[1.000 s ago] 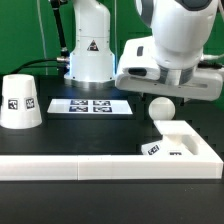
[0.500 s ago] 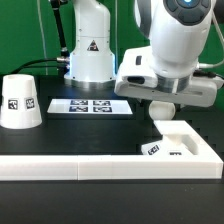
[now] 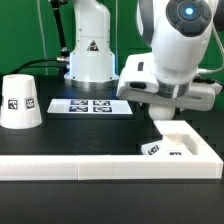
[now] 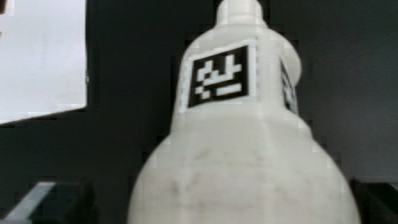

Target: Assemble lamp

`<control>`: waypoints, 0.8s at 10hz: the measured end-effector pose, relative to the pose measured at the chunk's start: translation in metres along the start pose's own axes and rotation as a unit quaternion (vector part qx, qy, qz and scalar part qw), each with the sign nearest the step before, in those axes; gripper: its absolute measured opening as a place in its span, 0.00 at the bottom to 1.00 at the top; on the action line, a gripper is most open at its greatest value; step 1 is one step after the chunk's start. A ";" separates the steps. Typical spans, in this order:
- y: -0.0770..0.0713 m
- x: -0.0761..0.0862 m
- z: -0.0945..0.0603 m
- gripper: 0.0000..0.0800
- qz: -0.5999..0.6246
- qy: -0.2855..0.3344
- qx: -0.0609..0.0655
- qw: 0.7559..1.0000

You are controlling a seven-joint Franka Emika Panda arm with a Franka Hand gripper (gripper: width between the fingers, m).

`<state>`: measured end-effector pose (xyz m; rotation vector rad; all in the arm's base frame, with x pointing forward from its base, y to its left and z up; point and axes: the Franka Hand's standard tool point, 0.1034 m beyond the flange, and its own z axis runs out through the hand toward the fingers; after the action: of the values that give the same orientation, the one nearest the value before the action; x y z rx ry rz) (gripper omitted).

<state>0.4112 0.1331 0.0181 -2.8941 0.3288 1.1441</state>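
Exterior view: a white robot arm [image 3: 175, 45] leans over a black table [image 3: 60, 135]. Its two-finger gripper [image 3: 162, 112] hangs low on the exterior view's right, just behind the lamp's flat square white plastic base [image 3: 180, 135]. The base lies against a long white L-shaped wall [image 3: 80, 167] that runs along the table's front. The arm's bulky wrist looms above the white ball bulb, which can be seen just beneath the gripper. Well apart, at the exterior view's left, the white truncated-cone plastic shade [image 3: 20, 100] stands wide end down. The marker board [image 3: 92, 105] lies flat between shade and gripper, in front of the arm's white pedestal [image 3: 88, 55].

Wrist view: the white plastic ball bulb [image 4: 231, 150] fills the picture, its narrow neck pointing away from the camera. A black-and-white square tag [image 4: 222, 75] sits on the neck. Dim grey fingers [image 4: 45, 200] stand spread either side of the bulb's round body, with a dark gap showing, so the gripper is released, not clamping it.
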 end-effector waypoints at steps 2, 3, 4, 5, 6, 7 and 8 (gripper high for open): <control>0.000 0.000 0.004 0.87 0.000 -0.004 -0.002 1.000; 0.000 0.000 0.005 0.87 0.000 -0.004 -0.002 1.000; 0.000 0.001 0.005 0.72 0.000 -0.004 -0.002 1.000; 0.000 0.001 0.005 0.72 0.000 -0.004 -0.002 1.000; -0.001 0.001 0.004 0.72 0.000 -0.004 -0.002 1.000; -0.001 0.002 0.003 0.72 -0.002 -0.002 -0.002 1.000; -0.001 0.003 0.000 0.72 -0.007 0.001 -0.003 1.000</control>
<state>0.4131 0.1334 0.0158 -2.8972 0.3066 1.1434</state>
